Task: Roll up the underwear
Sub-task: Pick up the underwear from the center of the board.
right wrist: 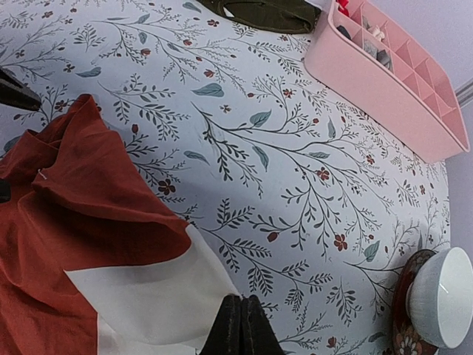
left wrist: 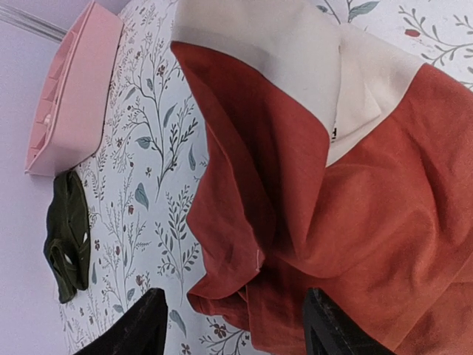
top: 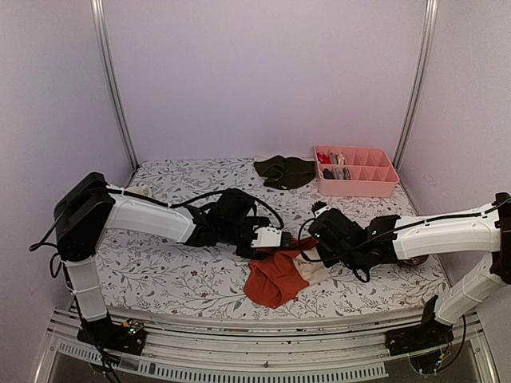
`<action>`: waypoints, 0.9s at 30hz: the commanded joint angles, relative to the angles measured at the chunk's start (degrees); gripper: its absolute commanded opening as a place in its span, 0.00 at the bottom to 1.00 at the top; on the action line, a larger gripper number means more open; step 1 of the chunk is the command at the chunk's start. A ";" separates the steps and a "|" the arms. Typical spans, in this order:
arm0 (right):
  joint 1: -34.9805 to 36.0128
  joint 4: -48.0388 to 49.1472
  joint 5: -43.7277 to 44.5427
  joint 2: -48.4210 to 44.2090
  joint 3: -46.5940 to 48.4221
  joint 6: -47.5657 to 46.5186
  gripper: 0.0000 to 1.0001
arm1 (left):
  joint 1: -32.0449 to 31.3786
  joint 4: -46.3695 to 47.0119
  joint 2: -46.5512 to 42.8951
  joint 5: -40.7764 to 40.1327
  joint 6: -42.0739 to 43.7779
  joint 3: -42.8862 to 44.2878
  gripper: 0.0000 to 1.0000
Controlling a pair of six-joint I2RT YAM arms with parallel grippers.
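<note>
rust-red underwear (top: 275, 278) lay crumpled on the floral tabletop (top: 176, 271) near the front edge, about midway between the two arm bases, its heap running roughly from near-left up to far-right. a whitish cloth (top: 316, 271) sat against its right side, and whether that was a separate garment or a panel of the red one could not be told. both pincers met at the far edge of the heap, so the cloth lay on their near side. the left pincer (left wrist: 236, 329) came in from the left with its fingers (left wrist: 140, 329) spread, a raised fold of the red cloth between them, nothing yet gripped. the right pincer (right wrist: 241, 322) came in from the right, pressed together, its tips at the edge of the whitish cloth; whether it pinched that edge could not be told. by my judgement the left arm was the one placed to take the fold, closing across it. to the right stood a white bowl (right wrist: 443, 296). farther back, well apart, lay the dark olive underwear (top: 284, 171), and beside it at the far right the pink tray (top: 357, 185).
</note>
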 commanded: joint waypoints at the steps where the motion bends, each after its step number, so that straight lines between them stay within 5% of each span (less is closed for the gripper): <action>1: -0.16 1.18 0.00 0.71 -0.48 0.42 0.02 | -1.21 -0.98 2.05 -1.07 -0.91 2.27 0.65; 18: -0.07 2.07 -0.56 0.91 -0.74 -0.22 0.02 | -2.66 0.87 7.83 -5.92 -2.51 5.38 0.60; 27: 0.10 2.77 -1.05 1.64 -0.70 -1.28 0.02 | -3.19 0.87 9.28 -6.90 -5.44 7.96 0.45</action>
